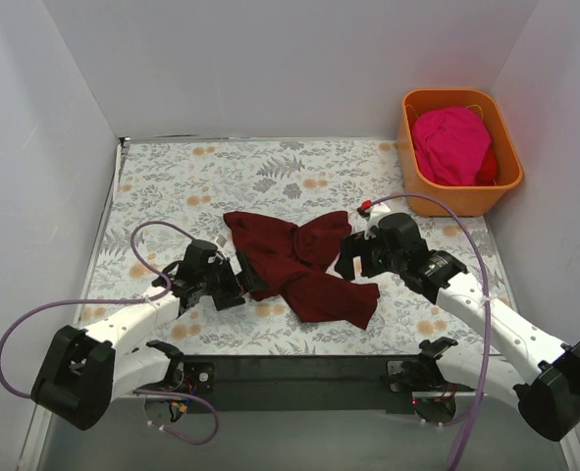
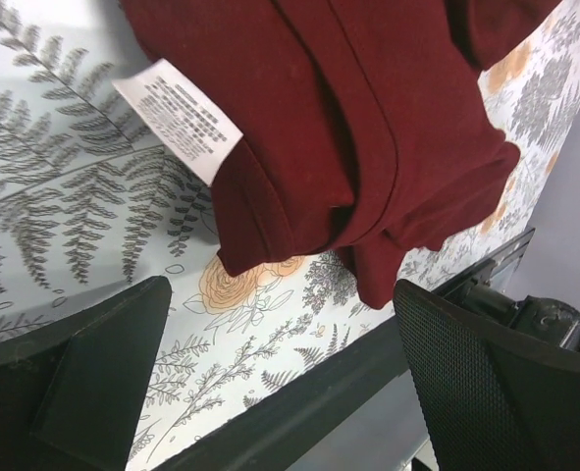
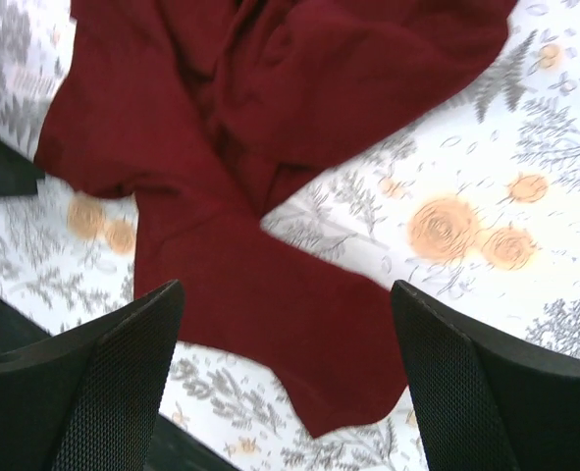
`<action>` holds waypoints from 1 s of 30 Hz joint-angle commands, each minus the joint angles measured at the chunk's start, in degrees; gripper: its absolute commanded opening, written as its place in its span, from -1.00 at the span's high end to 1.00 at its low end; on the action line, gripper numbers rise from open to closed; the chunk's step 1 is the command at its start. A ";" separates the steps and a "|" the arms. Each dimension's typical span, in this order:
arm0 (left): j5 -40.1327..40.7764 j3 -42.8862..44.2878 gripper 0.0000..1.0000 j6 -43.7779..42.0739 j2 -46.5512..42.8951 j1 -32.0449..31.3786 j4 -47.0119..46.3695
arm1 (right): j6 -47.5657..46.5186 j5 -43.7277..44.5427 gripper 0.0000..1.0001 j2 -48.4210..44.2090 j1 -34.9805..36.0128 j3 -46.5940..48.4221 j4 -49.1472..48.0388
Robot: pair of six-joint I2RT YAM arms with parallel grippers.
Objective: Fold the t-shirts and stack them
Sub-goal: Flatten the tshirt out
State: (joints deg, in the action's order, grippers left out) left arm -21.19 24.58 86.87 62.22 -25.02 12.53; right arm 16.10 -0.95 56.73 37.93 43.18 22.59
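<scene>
A dark maroon t-shirt [image 1: 304, 263] is seen crumpled at the centre of the top view, twisted into a rough X with one flap spread toward the lower right. Soft folds and a stitched hem are picked out in the left wrist view, where a white care label [image 2: 179, 119] is turned outward at the upper left.

A second, bright magenta-pink t-shirt [image 1: 451, 143] is bundled inside an orange plastic tub [image 1: 510, 175] in the upper right corner of the top view, well apart from the maroon one.

The left end effector [image 1: 238, 286] is held just beside the shirt's left edge, fingers spread apart and nothing between them. The right end effector [image 1: 346, 259] is poised at the shirt's right side, likewise parted and empty; whether its tips brush the cloth cannot quite be judged, the wrist view being blurred.

The table [image 1: 172, 177] is covered with a pale cloth printed with grey ferns and orange roses. Purple cables [image 1: 152, 228] are looped over both arms. Textured black finger pads [image 3: 123, 373] are shown in the lower corners of the right wrist view.
</scene>
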 commanded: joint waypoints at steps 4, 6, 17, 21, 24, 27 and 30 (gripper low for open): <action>-0.26 2.05 -0.80 0.93 4.14 -3.19 -4.89 | 1.82 -16.95 -0.83 7.24 -12.52 -0.02 -13.50; -0.08 2.40 -0.69 1.02 5.54 -3.72 -5.50 | 3.15 -19.08 -0.84 11.27 -14.11 -0.46 -16.95; 2.47 2.67 -0.31 2.16 8.18 -4.16 -9.37 | 11.49 -19.71 -0.89 28.52 -14.20 -0.11 -30.76; 3.17 2.49 -0.31 2.95 9.59 -4.16 -10.69 | 12.73 -18.56 -0.89 32.55 -13.41 0.06 -33.22; 3.44 2.41 -0.31 3.22 10.47 -4.08 -11.04 | 13.26 -17.86 -0.89 34.84 -12.62 0.50 -33.93; 4.58 1.97 -0.30 3.66 9.94 -4.16 -10.78 | 14.13 -17.51 -0.87 36.86 -11.83 0.68 -35.15; 4.84 2.05 -0.08 3.66 9.77 -4.16 -11.13 | 14.57 -16.54 -0.64 38.71 -11.21 1.29 -35.95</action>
State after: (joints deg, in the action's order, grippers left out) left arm -17.91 25.61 90.37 73.06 -28.91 2.57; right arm 29.39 -18.98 93.56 26.00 43.35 -10.52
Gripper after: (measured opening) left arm 0.575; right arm 0.859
